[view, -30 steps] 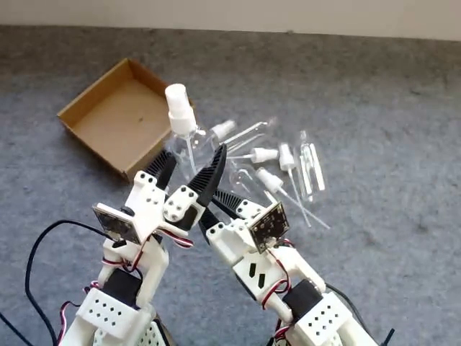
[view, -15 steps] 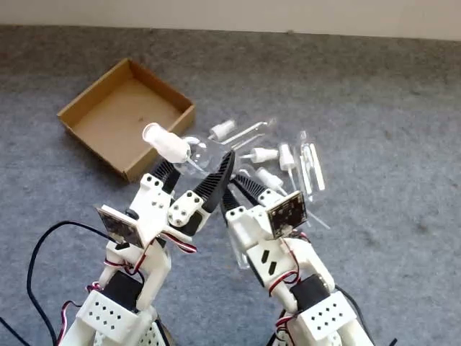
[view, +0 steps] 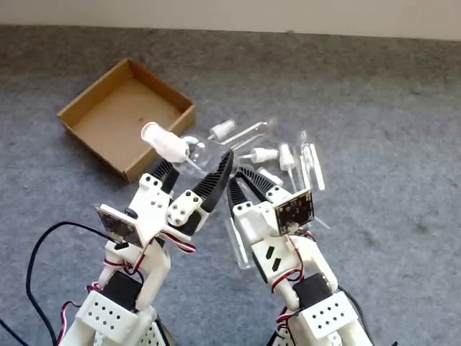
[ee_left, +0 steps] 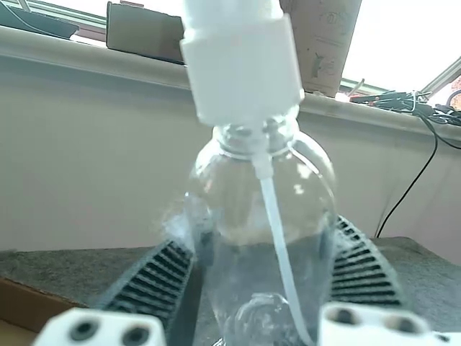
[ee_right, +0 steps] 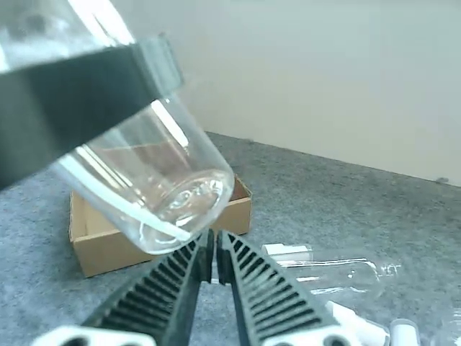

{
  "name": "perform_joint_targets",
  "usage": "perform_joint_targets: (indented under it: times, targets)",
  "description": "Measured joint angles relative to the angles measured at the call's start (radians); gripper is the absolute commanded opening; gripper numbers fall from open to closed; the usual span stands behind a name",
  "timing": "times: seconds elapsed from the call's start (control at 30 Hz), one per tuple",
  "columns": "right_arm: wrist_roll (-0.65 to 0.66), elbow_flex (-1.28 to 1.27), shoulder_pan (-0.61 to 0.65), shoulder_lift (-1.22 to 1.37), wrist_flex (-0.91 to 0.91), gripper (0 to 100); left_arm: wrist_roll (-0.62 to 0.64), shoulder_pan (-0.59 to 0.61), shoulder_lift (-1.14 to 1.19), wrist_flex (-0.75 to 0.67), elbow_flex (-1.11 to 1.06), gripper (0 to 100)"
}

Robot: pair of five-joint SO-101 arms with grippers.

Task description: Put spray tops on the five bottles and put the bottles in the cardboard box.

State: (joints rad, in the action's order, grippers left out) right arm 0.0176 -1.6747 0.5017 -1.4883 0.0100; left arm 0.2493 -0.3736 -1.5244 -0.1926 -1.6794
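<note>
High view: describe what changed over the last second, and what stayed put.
The left gripper, keeping its hold, tipped the clear plastic bottle with white spray top from upright to leaning toward the brown cardboard box. The right gripper, shut and empty, shifted to the right with its arm. The box, the loose clear bottles and the loose white spray tops stayed put.
</note>
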Motion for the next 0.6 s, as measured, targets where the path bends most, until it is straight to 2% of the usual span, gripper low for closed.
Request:
perform_joint_targets:
  times: [0.13,0.4,0.6]
  targets:
    - [0.000,-0.002,-0.005,-0.003,0.003,0.8,0.000,0.048,0.011,0.006,0.000,9]
    - [-0.002,-0.002,-0.006,-0.003,0.003,0.8,-0.002,0.049,0.012,0.011,0.000,9]
    - [-0.002,-0.002,0.046,-0.005,0.003,0.8,-0.002,0.049,0.011,-0.025,0.000,9]
